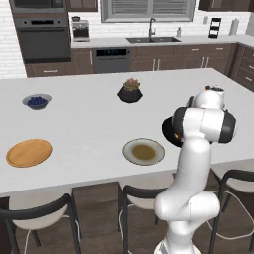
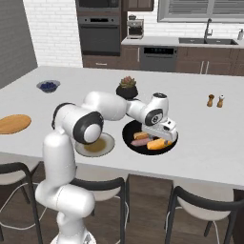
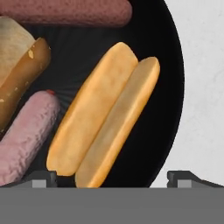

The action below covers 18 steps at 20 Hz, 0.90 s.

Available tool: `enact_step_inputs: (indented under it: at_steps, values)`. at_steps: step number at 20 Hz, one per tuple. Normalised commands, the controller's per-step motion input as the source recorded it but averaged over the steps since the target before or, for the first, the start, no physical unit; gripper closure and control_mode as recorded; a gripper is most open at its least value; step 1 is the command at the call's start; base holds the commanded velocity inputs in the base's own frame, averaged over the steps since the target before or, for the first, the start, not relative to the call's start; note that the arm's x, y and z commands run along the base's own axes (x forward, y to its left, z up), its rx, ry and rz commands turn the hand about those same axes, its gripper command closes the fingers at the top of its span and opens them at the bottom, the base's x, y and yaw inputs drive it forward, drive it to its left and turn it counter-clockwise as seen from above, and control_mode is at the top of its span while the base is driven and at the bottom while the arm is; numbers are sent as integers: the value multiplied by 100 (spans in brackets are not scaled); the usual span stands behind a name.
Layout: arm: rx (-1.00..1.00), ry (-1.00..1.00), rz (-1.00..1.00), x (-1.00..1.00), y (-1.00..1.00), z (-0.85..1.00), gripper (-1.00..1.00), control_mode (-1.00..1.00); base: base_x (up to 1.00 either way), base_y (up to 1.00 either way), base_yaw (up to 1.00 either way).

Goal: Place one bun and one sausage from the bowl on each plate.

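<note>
Bright, even rendered light; soft faint shadows, slight blur, no glare.

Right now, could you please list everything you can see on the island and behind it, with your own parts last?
bowl: one, black, on the island's near edge, under the gripper.
buns: two seen in the hand view, golden and tan-brown, in the bowl.
sausages: two, one pinkish, one darker red, in the bowl.
plates: two; pale grey plate beside the bowl, orange-tan plate far left.
berry bowl: one, grey with blue berries, left rear.
plant pot: one, black, mid-island.
shakers: two, brown and tan, right side.
chairs: dark-framed, at the near edge.
oven, sink: back wall.
gripper: one, open, low over the golden bun.
</note>
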Motion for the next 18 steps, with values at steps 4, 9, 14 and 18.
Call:
enact_step_inputs:
  at_steps: [4, 9, 14, 18]
  values:
    - [0, 2, -5, 11, 1, -12, -100, -100, 0, 0, 0]
    - [0, 3, -13, 1, 0, -9, -100, -100, 0, 0, 0]
    - [2, 1, -15, 0, 0, -10, -100, -100, 0, 0, 0]
    - [0, 0, -11, 11, 0, -15, -100, -100, 0, 0, 0]
